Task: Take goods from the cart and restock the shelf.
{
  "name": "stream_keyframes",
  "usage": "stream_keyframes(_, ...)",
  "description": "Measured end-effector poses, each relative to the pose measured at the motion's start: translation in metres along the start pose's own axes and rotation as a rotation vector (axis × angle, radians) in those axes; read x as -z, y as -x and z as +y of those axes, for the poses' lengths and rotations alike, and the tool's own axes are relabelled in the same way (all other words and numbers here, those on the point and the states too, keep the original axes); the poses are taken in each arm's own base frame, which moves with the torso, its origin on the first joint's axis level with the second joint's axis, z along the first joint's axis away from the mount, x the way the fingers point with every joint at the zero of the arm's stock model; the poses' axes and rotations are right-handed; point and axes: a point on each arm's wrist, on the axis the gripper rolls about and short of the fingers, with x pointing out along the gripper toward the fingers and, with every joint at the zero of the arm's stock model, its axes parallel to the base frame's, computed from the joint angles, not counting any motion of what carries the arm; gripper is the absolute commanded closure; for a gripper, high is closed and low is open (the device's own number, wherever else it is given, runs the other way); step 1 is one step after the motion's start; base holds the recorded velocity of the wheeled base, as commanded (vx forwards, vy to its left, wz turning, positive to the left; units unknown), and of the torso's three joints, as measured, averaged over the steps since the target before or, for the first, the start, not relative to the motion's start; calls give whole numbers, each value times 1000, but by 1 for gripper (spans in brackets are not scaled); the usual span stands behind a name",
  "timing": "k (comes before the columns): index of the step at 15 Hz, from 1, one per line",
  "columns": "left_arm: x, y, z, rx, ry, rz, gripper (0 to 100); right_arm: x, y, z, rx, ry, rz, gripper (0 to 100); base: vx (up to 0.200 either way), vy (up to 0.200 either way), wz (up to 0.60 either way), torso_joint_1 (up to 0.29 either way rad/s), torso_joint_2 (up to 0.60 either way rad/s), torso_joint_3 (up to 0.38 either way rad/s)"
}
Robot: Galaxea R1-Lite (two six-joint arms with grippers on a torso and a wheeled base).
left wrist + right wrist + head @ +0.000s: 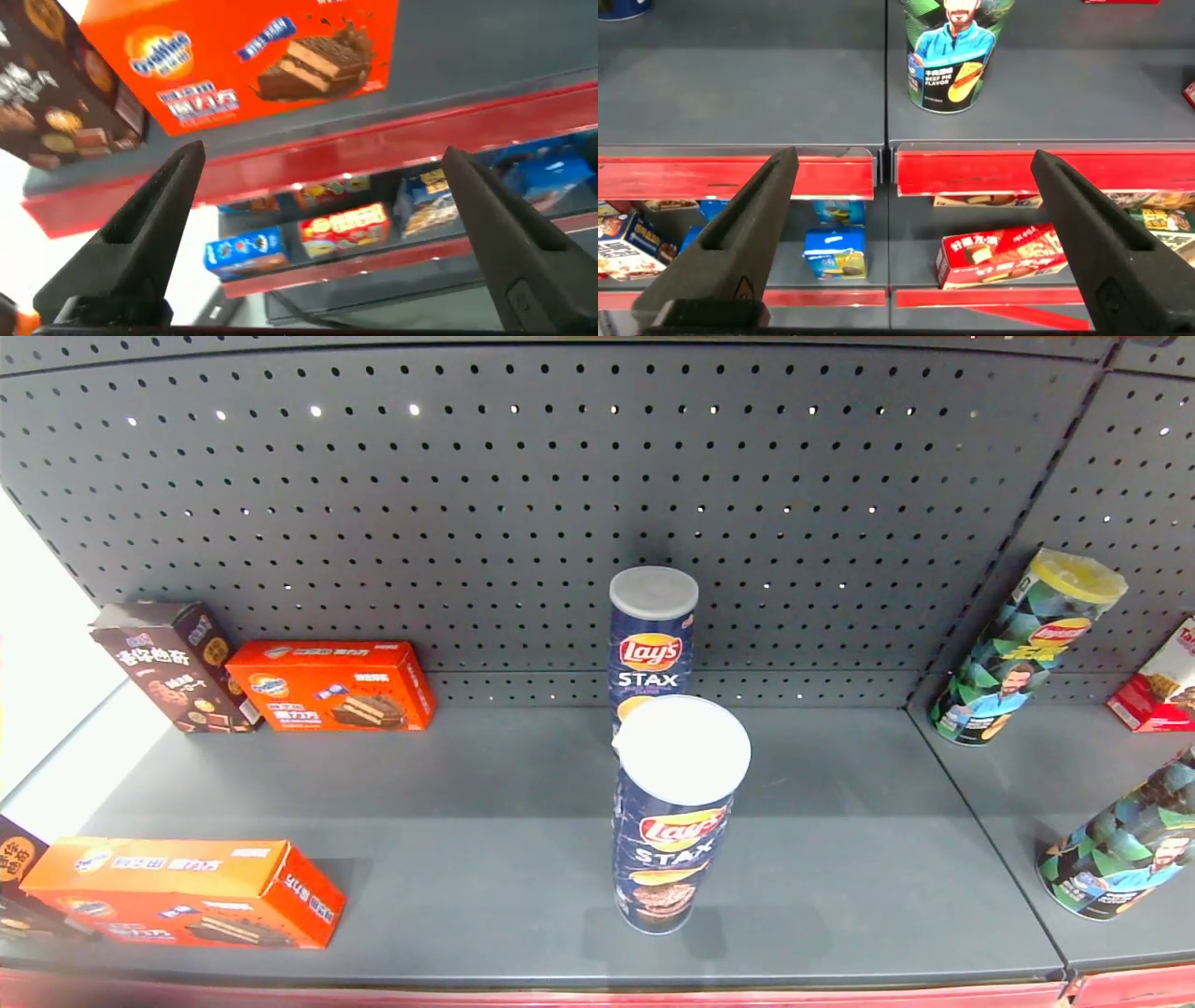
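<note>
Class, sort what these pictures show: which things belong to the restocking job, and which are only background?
Job: shelf, front blue can, rear blue can, front orange box, rear orange box, left gripper, right gripper (both open, empty).
Background: pegboard wall, rear green can far right, red box on the lower shelf.

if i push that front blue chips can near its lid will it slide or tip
Probably tips rather than slides: the front blue chips can stands upright, tall and narrow on a small base. Once down, its round body would likely roll on the flat shelf. It might also hit the rear blue can close behind it.
</note>
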Motion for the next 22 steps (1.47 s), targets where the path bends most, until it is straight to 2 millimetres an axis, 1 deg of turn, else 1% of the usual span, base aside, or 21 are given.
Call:
stream_keyframes(1,2,1,-3,3,16,-2,0,0,0,0,0,0,0,0,0,0,0,0,0,0)
stream_keyframes(2,3,3,-3,-48,19,-6,0,0,0,0,0,0,0,0,0,0,0,0,0,0)
stream_keyframes(3,4,4,-2,-141,16,-4,0,0,0,0,0,0,-1,0,0,0,0,0,0,0)
stream_keyframes(4,5,4,-2,-185,13,-6,0,0,0,0,0,0,0,0,0,0,0,0,0,0)
stream_keyframes(8,5,5,-3,-185,115,-26,0,0,0,0,0,0,-1,0,0,0,0,0,0,0)
stream_keyframes(13,7,9,-2,-108,98,-88,0,0,0,0,0,0,-1,0,0,0,0,0,0,0)
stream_keyframes(22,7,12,-2,-102,101,-120,0,0,0,0,0,0,-1,0,0,0,0,0,0,0)
